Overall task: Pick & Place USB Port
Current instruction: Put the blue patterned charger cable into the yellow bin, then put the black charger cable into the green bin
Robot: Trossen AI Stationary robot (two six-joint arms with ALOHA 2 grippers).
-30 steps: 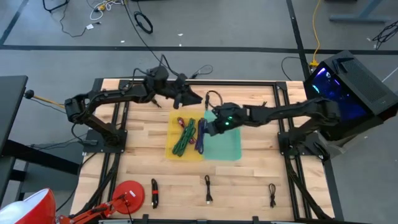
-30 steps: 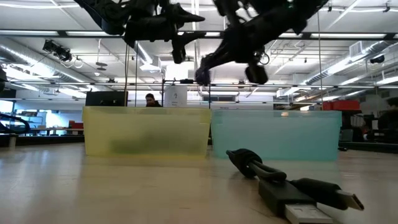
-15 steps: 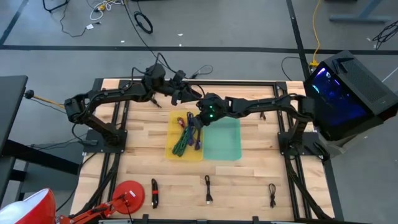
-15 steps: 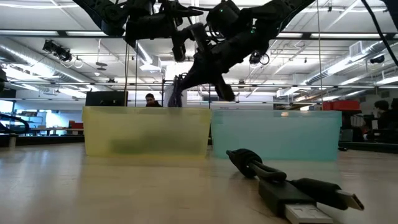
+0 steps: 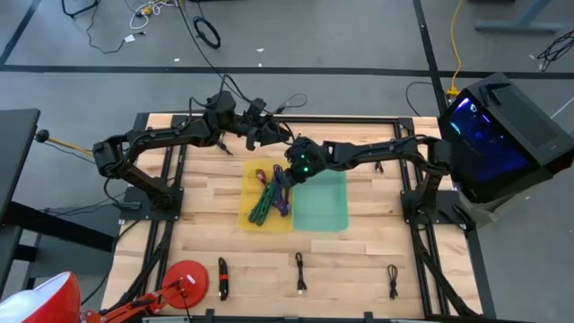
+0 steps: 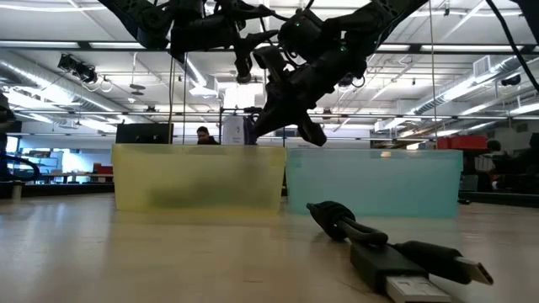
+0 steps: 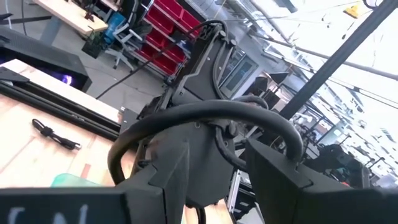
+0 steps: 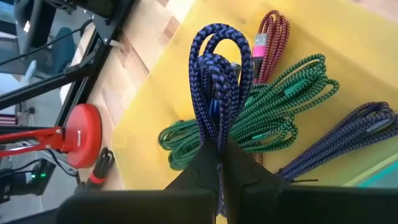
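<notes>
The tabletop is carrying a yellow bin and a teal bin side by side, and the right end effector is hanging over the yellow one near the wall the two bins share. It is clamping shut on a blue braided USB cable. The bundle is sticking out past the closed fingers, its long axis running away from them over the yellow bin. Directly beneath the end effector, a green cable, a red cable and another blue cable are lying in the yellow bin, so a release looks like a plain drop. The left end effector is waiting just behind, partly open and holding nothing; the right arm is clearly the nearer.
</notes>
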